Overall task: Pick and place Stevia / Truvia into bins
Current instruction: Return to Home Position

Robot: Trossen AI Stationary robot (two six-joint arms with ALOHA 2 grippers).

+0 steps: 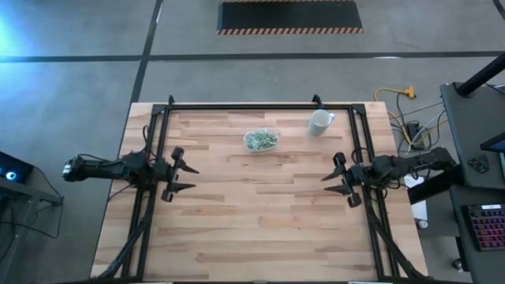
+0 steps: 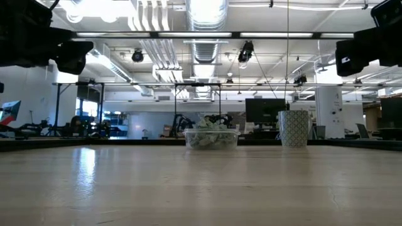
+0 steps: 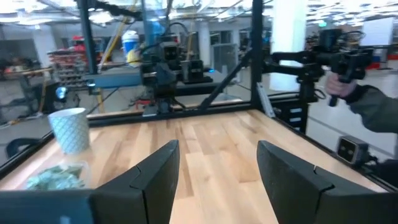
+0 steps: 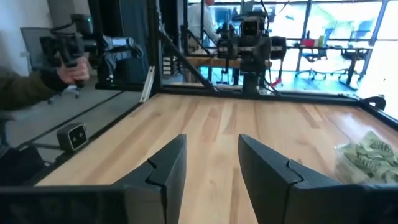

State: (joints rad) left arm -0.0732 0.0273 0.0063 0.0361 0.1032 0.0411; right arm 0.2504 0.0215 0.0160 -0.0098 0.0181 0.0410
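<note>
Table: pale wood planks with a smooth, faintly glossy top. It is bounded at the far and side edges by a black metal frame.

Clear plastic container: shallow, with a rounded-rectangular outline. It is set at mid-width, near the far edge. Stevia packets are heaped inside it. They are small, flat, light green and white. A count is not attempted, as single packets probably cannot be separated at this range.

White cup: cylindrical, upright, with a fine surface pattern. It is placed near the container on the right arm's side, apart from it and closer to the far rail.

Left gripper: held over the table's left edge, dark tapered fingers spread, nothing between them.

Right gripper: held over the right edge, facing it, fingers likewise spread and empty.

A broad stretch of bare wood is left between the two grippers and across the whole near half. Both grippers are well apart from the container.
</note>
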